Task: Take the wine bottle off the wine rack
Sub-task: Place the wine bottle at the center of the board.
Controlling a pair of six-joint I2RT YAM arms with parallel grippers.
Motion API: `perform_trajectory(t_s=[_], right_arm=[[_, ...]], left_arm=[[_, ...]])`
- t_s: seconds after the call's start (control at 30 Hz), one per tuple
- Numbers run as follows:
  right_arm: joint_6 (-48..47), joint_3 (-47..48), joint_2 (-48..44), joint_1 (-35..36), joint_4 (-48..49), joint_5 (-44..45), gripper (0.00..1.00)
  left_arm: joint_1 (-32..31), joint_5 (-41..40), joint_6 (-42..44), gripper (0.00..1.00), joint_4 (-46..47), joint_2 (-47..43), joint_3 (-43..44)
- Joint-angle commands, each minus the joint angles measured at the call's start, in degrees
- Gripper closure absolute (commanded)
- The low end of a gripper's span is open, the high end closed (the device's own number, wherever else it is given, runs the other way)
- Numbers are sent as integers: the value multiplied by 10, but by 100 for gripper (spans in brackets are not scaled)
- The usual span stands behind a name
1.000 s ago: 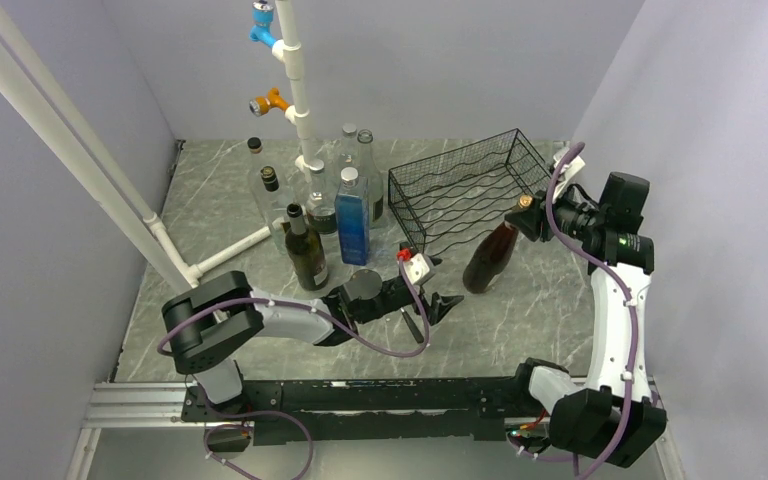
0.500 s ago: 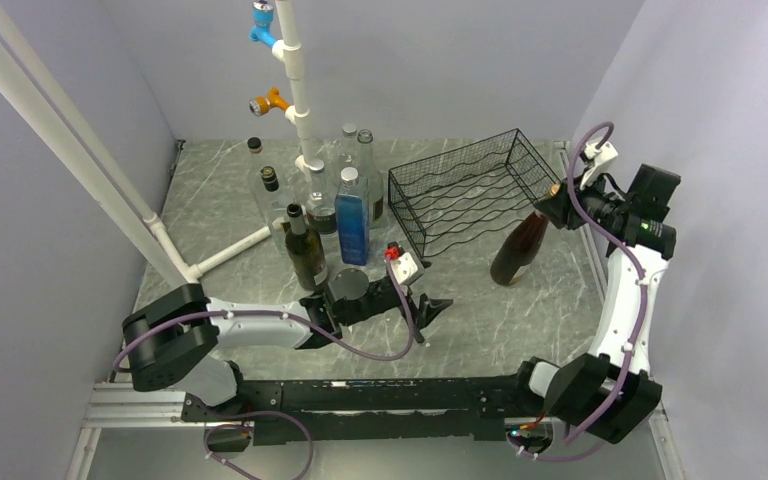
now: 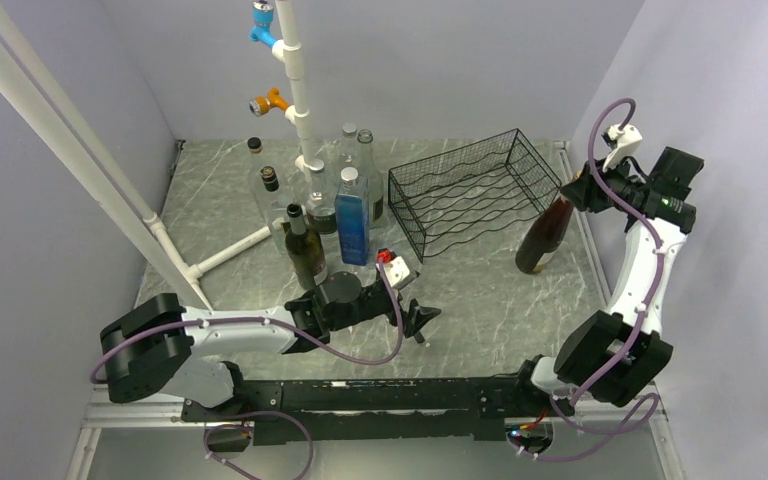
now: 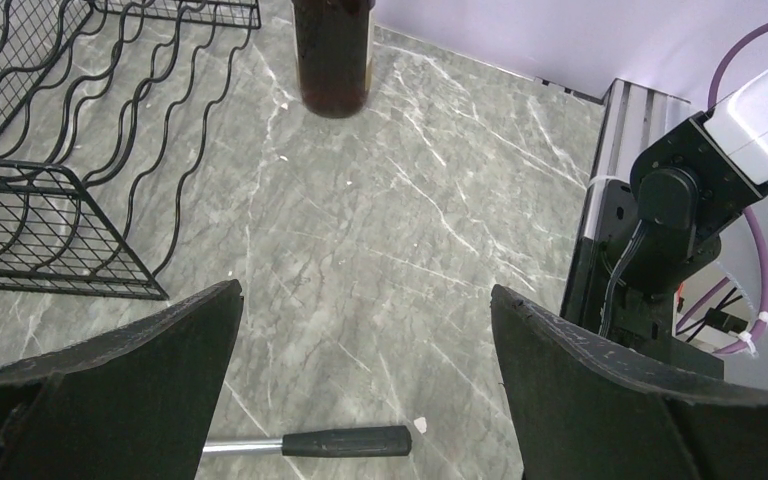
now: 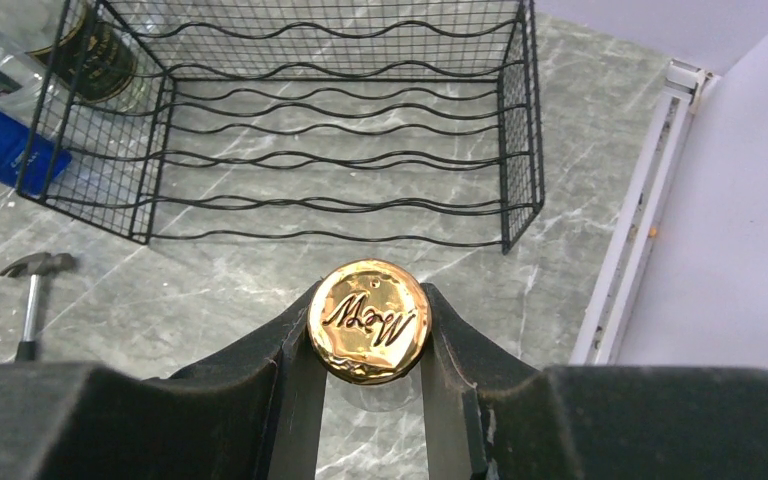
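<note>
there are two arms at the near edge of the grey stone table (image 3: 480, 310). the right gripper (image 3: 572, 190) is closed tight on the top of one brown wine bottle (image 3: 545, 235), and its two fingers (image 5: 295, 365) pinch the one gold cap (image 5: 369, 320) from both sides. the bottle is out of the one black wine rack (image 3: 470, 195). it is just beside the rack's right end and leans a little. i cannot tell if its bottom touches the table. the left gripper (image 3: 420, 322) sits well above the table in front of the rack, with its two fingers (image 4: 110, 385) spread wide and nothing between them. one small hammer (image 4: 310, 441) lies on the table under it. to the left of the rack stands a bunch of other bottles (image 3: 317, 200). i count seven, one of them blue (image 3: 352, 225), but they stand close together, so i am not fully sure.
</note>
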Motion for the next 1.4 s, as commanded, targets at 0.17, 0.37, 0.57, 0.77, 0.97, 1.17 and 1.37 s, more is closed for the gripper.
perform_trajectory(t_s=[0.17,0.37,0.57,0.77,0.97,1.17,1.37], right_arm=[[-3,91,16,-19,111,-20,100],[-5,106,33,-28,115,-17,100],[-9,124,47,-33,110,-14,100],[-13,136,57,-34,108,-14,100],[-18,142,65,-35,101,-19,98],[-28,136,64,-35,94,-38,91],[-39,119,56,-35,89,-51,81]], left_arm=[[-4,-4,-19,1,-27,-31,-9],[-4,-8,-18,1,-40,-41,-14],[-4,-10,-17,0,-47,-48,-18],[-4,-10,-18,1,-52,-49,-21],[-4,-11,-16,0,-56,-53,-22],[-4,-2,-16,1,-61,-52,-17],[-4,-1,-16,1,-62,-53,-19]])
